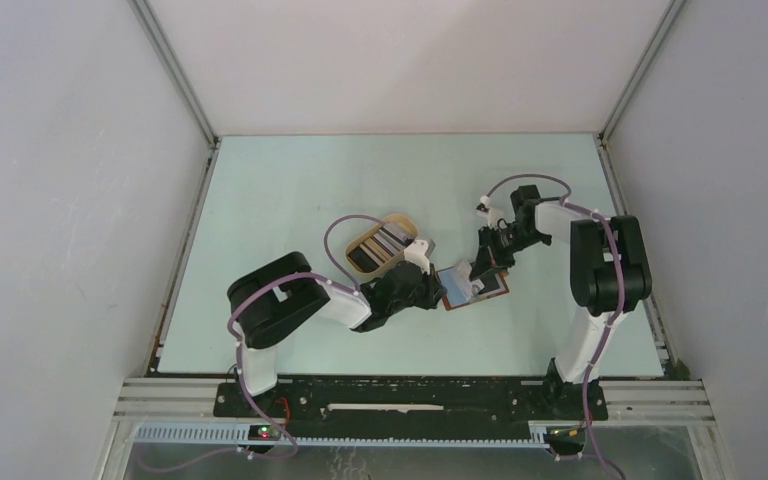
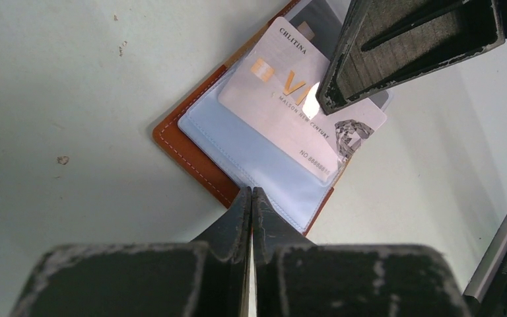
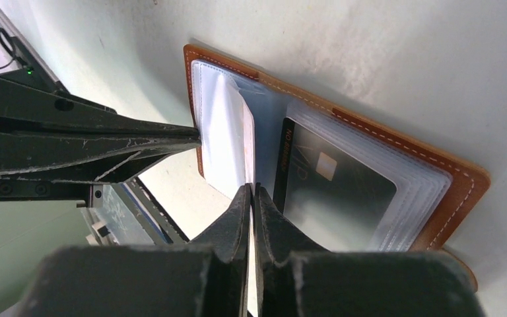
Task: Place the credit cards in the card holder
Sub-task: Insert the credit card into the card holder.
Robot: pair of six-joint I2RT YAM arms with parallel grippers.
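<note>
I'd call the job barely begun. The reddish-brown card holder [image 2: 188, 150] lies open on the table, right ahead of the left gripper [image 2: 251, 193]. That gripper's jaws are pressed tight together with nothing between them, their tips touching the holder's near edge as if pinning it. Just beyond those tips a pale card [image 2: 280, 92] with a gold chip lies across the clear sleeves [image 2: 251, 155]. It looks only partly slid in, though I can't be sure. The right gripper [image 3: 253, 191] pinches that card, jaws closed. Whether it pinches a sleeve leaf I cannot tell. Behind the left gripper, the oval tan tray [image 1: 400, 217] holds several spare cards [image 1: 378, 245], all of which are left to load
</note>
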